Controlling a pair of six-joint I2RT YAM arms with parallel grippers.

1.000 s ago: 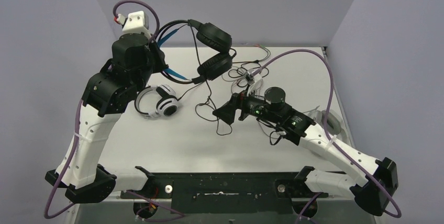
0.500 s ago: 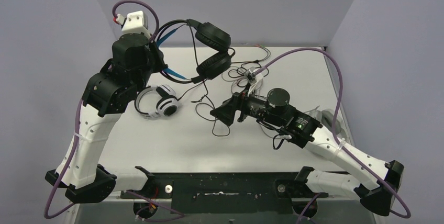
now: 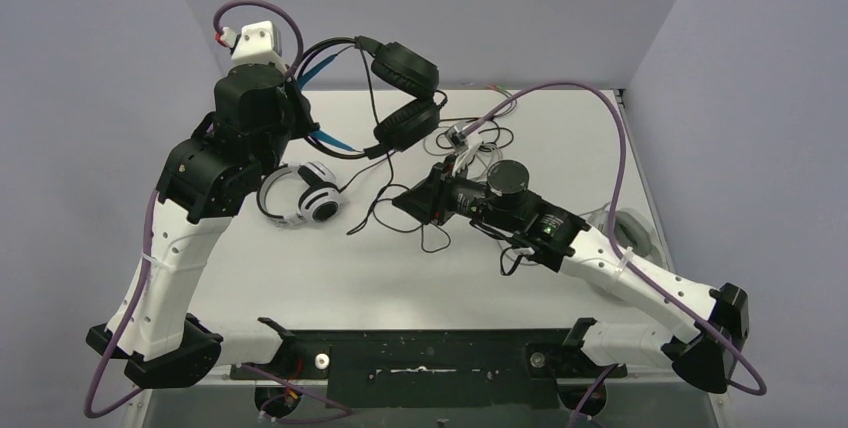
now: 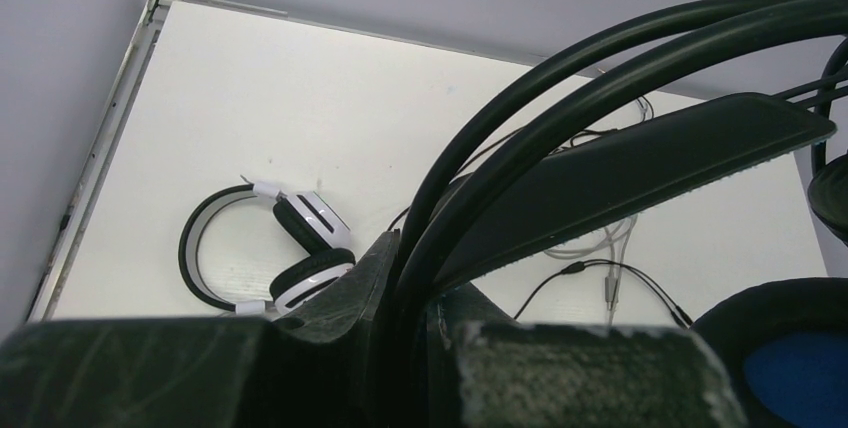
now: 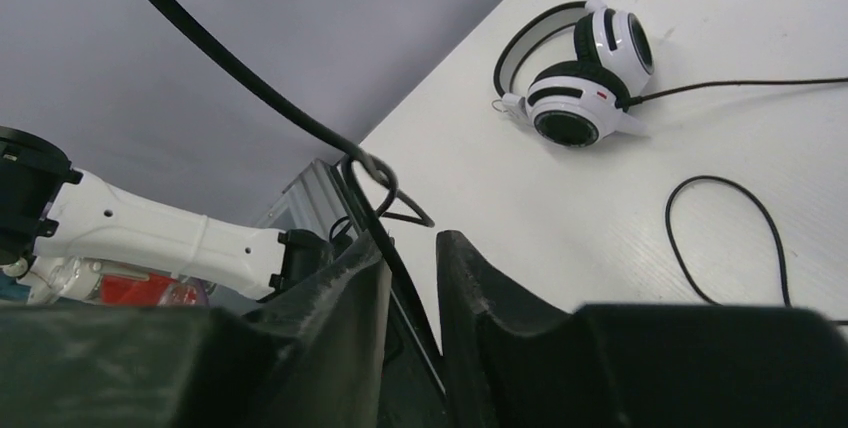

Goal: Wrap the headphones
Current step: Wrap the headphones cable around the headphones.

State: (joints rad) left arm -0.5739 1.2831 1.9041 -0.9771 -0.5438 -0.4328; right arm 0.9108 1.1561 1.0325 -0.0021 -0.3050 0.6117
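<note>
The white desk (image 3: 300,278) carries two of the headsets, while a third is held aloft over its far left part. The black headphones (image 3: 405,70), with a blue-lined headband, are gripped by the headband in the left claw (image 4: 405,293), whose fingers are pressed onto the band. The ear cups are hung to the right of that claw, clear of the desk. The white headphones (image 3: 305,198), with black cup centres, are laid on the desk just to the near side of the left claw and are touched by nothing. A pale grey headset (image 3: 632,226) is seen only in part at the right edge, behind the right arm. The black cable (image 5: 372,180) is led down from the black headphones and through the narrow gap of the right claw (image 5: 412,248) at mid-desk. Whether the cable is pinched there cannot be told. A tangle of pale cables (image 3: 480,148) is laid just beyond that claw.
</note>
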